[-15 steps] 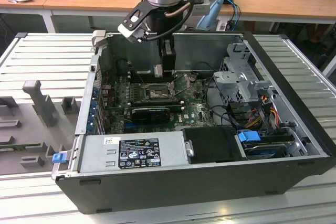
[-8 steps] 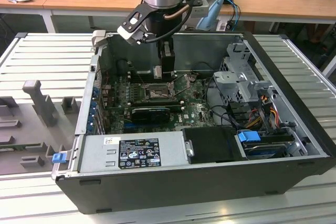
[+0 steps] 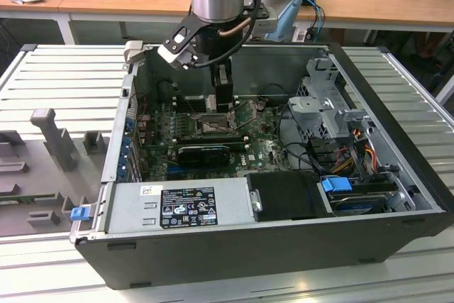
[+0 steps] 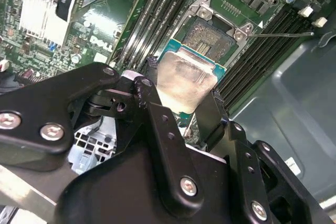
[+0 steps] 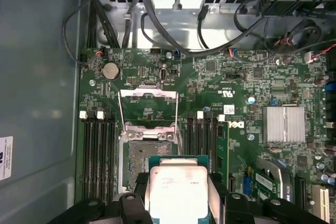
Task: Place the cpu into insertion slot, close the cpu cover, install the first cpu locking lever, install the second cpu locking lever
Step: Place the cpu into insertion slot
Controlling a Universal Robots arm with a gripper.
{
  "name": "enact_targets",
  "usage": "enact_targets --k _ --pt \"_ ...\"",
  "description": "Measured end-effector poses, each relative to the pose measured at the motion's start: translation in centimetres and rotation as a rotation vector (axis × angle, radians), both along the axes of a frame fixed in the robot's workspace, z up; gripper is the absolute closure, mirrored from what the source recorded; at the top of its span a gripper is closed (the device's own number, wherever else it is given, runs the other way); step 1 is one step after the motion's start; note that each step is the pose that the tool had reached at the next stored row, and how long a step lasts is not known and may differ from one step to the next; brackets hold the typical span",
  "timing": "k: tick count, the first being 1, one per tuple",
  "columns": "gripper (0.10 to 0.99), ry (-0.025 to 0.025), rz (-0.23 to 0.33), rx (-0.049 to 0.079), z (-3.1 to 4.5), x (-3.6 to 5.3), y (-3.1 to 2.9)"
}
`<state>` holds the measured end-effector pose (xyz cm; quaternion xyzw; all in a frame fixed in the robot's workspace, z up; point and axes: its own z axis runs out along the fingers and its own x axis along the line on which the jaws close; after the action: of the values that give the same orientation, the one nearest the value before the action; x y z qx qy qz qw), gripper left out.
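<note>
Pinching the cpu [image 4: 186, 82] by two opposite edges, the end effector [image 4: 184, 92] has its black fingers [image 4: 157, 114] drawn in just to the chip's width. The chip sits flat between them, its silver-grey top face showing in both wrist views. It hangs over the near rim of the insertion slot [image 5: 139, 156] and is not seated: most of the gold-brown pin field lies bare just ahead of the fingertips.

Beyond the slot, farther from the end effector, the cpu cover [image 5: 147, 94] is swung open. Its square frame and large window lie back over the green circuit board [image 5: 247, 85]. A thin locking lever [image 4: 278, 34] sticks out sideways from one corner of the slot, pointing away from it.

Long black memory slots [image 5: 97, 150] run along both flanks of the slot, to either side of the fingers. A finned silver heat sink [image 5: 285, 124] stands well off to one side of the end effector.

In the exterior view the end effector [image 3: 224, 108] reaches straight down into an open computer case [image 3: 284, 246], directly above the slot. The case lies on its side on a ribbed grey surface [image 3: 64, 76].
</note>
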<state>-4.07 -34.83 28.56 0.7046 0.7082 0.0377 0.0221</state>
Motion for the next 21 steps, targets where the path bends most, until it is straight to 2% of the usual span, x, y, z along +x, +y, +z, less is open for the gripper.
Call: enact_targets --k 4,11,13,19,21 --pt "0.557 0.0000 0.000 0.000 -0.85 0.00 0.33" --pt "0.557 0.0000 0.000 0.000 -3.01 -0.01 0.58" --pt "0.557 0.0001 0.001 0.000 -3.75 -0.02 1.01" --pt "0.557 0.0002 0.015 0.001 -5.20 -0.23 1.90" --pt "0.557 0.0000 0.016 0.002 -5.90 -0.27 2.34"
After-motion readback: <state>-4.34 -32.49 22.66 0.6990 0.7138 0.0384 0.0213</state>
